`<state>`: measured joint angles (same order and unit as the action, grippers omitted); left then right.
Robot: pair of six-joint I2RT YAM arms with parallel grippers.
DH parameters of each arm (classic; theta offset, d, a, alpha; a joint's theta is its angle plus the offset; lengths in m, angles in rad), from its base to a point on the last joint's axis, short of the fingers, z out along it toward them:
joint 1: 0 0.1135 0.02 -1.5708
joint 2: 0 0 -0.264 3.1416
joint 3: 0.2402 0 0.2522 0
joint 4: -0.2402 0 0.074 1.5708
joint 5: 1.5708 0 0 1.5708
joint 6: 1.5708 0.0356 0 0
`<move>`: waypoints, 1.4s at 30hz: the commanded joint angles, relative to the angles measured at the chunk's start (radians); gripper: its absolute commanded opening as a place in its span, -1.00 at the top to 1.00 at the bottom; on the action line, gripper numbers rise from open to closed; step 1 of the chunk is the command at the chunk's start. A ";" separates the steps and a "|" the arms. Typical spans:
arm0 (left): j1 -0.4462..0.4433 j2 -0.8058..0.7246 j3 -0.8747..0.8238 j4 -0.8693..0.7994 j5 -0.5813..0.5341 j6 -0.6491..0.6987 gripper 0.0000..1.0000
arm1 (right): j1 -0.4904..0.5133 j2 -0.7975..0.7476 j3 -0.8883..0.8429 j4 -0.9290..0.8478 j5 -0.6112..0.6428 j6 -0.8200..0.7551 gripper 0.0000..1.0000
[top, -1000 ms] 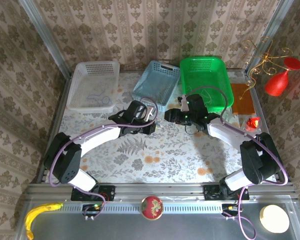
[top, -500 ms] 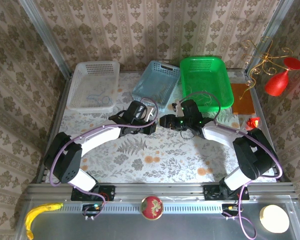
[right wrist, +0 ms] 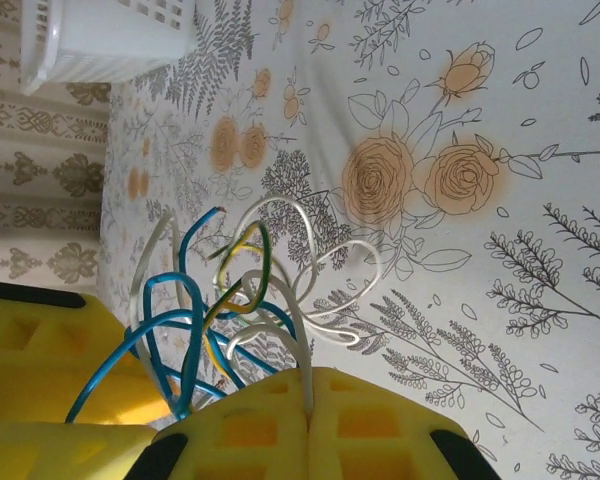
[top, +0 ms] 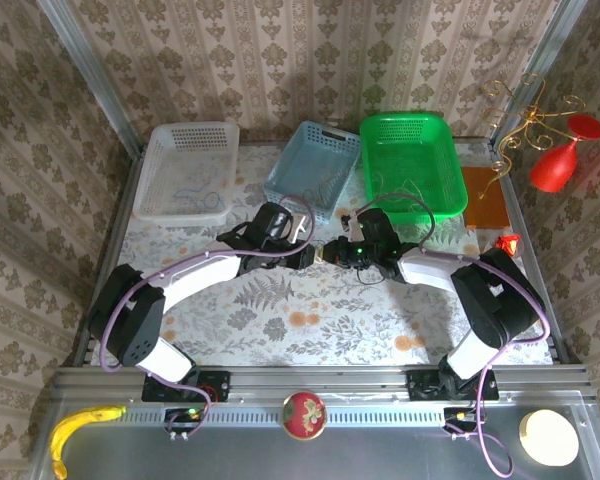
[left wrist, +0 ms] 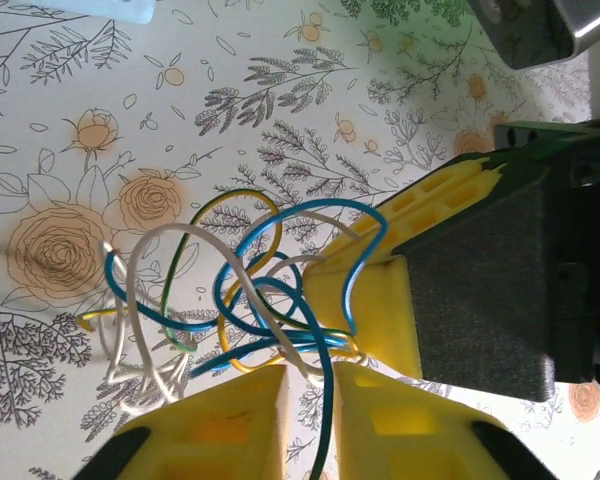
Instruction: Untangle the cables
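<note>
The knot of thin blue, white and yellow cables, lying over the floral tablecloth, is pinched by the pressed-together right gripper but only threaded through the slightly parted left gripper, so it may be tightened or dragged whole by any pull.

Three baskets stand in a row on the table, in the upper part of the frame: left basket, middle basket, right basket. Just below the middle one, at the centre, the cables are between the left gripper and the right gripper.
</note>
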<state>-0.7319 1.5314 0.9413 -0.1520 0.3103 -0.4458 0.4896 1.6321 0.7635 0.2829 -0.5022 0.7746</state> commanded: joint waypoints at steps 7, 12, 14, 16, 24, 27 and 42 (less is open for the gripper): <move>0.039 -0.037 -0.092 0.093 0.054 -0.049 0.71 | -0.020 0.008 -0.020 0.026 -0.001 0.008 1.00; 0.041 -0.045 -0.097 0.119 0.068 -0.056 0.94 | -0.020 0.008 -0.024 0.026 -0.001 0.008 1.00; 0.041 -0.050 -0.093 0.123 0.074 -0.057 1.00 | -0.020 0.009 -0.024 0.022 -0.001 0.003 1.00; 0.041 -0.062 -0.085 0.125 0.086 -0.059 1.00 | -0.020 0.004 -0.023 0.006 0.002 -0.011 0.96; 0.041 -0.127 -0.007 0.060 0.121 -0.059 1.00 | -0.040 -0.109 -0.018 -0.155 0.086 -0.127 0.02; 0.043 -0.144 0.016 0.035 0.135 -0.057 1.00 | -0.049 -0.172 -0.017 -0.204 0.118 -0.167 0.00; 0.045 -0.199 0.115 0.017 0.205 -0.098 1.00 | -0.054 -0.265 0.022 -0.104 0.089 -0.297 -0.24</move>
<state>-0.6918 1.3739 1.0145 -0.1234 0.4801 -0.5240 0.4381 1.3464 0.7536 0.1177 -0.3817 0.5209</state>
